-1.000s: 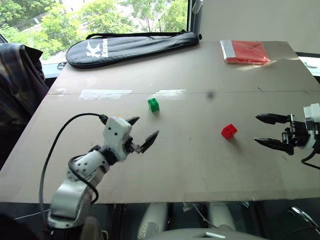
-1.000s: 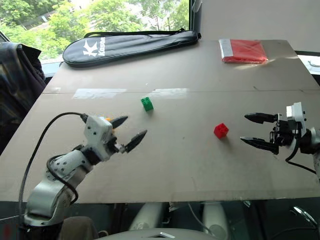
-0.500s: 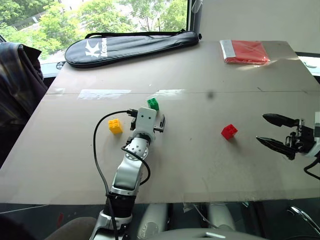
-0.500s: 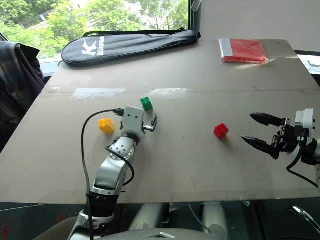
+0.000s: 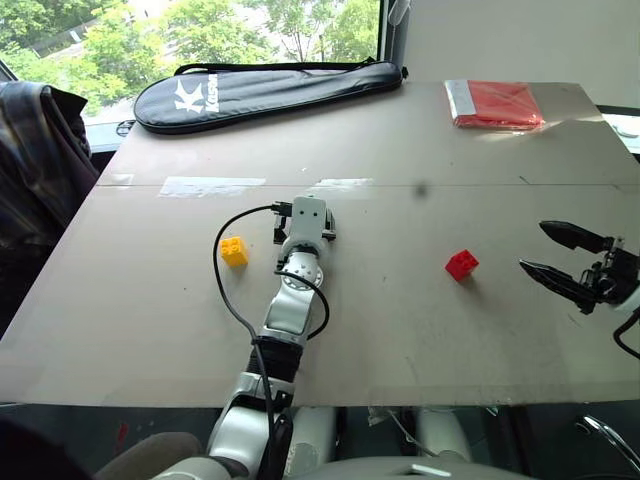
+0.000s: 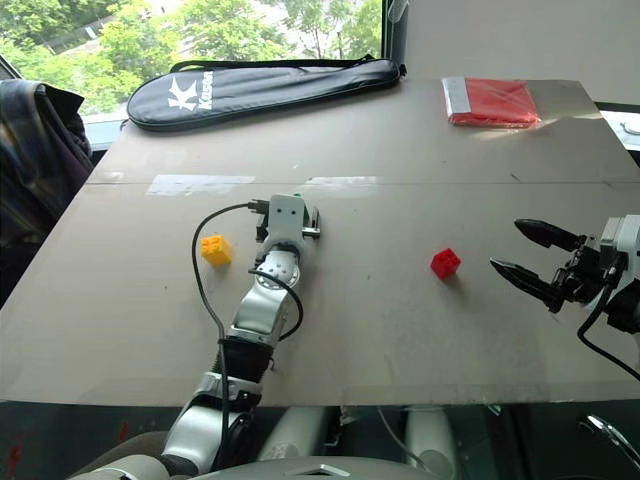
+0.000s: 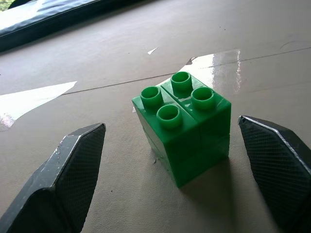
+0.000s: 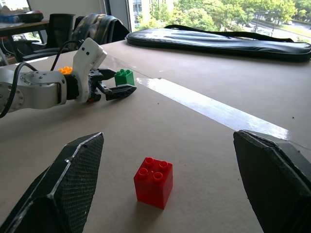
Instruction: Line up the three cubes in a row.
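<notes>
The green cube point(image 7: 187, 128) stands upright on the brown table point(image 5: 400, 320), studs up, between the open fingers of my left gripper point(image 7: 171, 123); neither finger touches it. From the head views the left wrist point(image 5: 308, 215) covers this cube. The right wrist view shows the same pair from the side: the green cube point(image 8: 124, 76) sits at the tips of the left gripper point(image 8: 114, 85). The yellow cube point(image 5: 234, 250) lies just left of that arm. The red cube point(image 5: 461, 264) sits to the right. My right gripper point(image 5: 533, 245) is open and empty, a short way right of the red cube.
A long black racket bag point(image 5: 265, 90) lies across the far left of the table. A flat red packet point(image 5: 495, 103) is at the far right corner. Shiny tape strips point(image 5: 212, 186) run along the table's seam. A jacket point(image 5: 35, 160) hangs beyond the left edge.
My left arm swung forward and to the right, uncovering the yellow cube, and its open fingers now flank the green cube. The right gripper has kept its place.
</notes>
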Tool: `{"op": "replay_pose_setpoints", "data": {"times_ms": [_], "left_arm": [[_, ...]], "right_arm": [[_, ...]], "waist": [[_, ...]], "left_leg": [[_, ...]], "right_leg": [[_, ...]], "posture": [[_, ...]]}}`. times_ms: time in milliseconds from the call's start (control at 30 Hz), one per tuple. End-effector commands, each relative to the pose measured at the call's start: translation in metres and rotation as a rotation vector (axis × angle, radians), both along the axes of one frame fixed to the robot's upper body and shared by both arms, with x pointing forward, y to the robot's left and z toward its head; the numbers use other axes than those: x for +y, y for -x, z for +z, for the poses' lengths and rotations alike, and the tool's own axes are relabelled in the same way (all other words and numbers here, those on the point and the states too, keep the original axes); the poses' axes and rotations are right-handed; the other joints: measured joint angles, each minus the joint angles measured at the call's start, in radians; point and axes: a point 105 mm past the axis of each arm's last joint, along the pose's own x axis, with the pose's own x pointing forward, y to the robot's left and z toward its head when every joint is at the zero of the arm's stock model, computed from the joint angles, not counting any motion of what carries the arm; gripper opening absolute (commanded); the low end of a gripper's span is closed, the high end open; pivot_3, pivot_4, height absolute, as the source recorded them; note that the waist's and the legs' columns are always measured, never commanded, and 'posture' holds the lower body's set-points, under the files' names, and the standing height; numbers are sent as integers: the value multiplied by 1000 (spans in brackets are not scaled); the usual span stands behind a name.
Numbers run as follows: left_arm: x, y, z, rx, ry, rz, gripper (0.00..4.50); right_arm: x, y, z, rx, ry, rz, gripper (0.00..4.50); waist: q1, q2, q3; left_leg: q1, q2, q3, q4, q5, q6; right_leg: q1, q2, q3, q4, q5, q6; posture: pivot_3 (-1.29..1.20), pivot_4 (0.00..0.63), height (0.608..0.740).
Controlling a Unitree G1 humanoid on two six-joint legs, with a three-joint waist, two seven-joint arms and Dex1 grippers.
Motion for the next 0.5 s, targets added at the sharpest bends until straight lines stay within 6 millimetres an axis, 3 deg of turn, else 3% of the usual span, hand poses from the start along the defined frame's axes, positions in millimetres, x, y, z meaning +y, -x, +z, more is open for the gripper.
{"op": "replay_pose_setpoints", "data": {"times_ms": [33,200,400,500], "left_arm": [[-10,-1,3,-16,15,-6,4500],[-21,1,0,7,52,8,4500],[-13,3,-1,31,93,86,4500],[-7,5,-3,43,90,122,3230]], "right_arm": [[1,4,13,-51,-4,0,4371],[3,4,12,-54,0,-4,4371],[2,3,12,-56,6,-8,4371],[3,2,12,-57,9,-6,4500]], "waist": [[0,0,0],[3,0,0],[1,0,0],[0,0,0]], "left_leg": [[0,0,0,0,0,0],[0,-1,0,0,0,0],[0,0,0,0,0,0],[0,0,0,0,0,0]], "right_leg": [[0,0,0,0,0,0],[0,0,-1,0,0,0],[0,0,-1,0,0,0],[0,0,-1,0,0,0]], "posture": [[0,150,694],[0,150,694],[0,150,694],[0,150,694]]}}
